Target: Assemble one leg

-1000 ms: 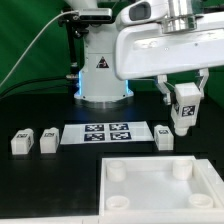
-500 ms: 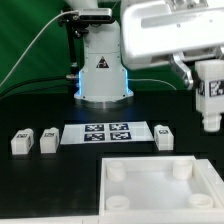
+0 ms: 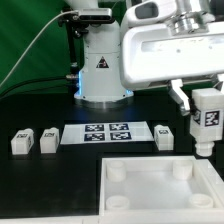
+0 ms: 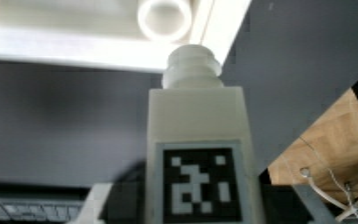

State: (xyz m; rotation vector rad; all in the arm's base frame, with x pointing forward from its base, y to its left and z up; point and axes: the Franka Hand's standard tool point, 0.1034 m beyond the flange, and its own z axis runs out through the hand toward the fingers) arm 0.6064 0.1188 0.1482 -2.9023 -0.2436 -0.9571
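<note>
My gripper is shut on a leg, a white block-like peg with a black-and-white tag. It holds the leg upright in the air at the exterior view's right, above the far right corner of the white tray. In the wrist view the held leg fills the middle, its threaded tip pointing toward the tray and a round socket. Three more legs lie on the black table: two on the exterior view's left and one right of the marker board.
The marker board lies flat between the loose legs. The arm's white base stands behind it. The tray has round sockets at its corners. A wooden edge with wires shows beside the table.
The gripper carried the leg toward the exterior view's right, rising a little, then came down closer to the tray's right side. The loose legs and the tray have not moved.
</note>
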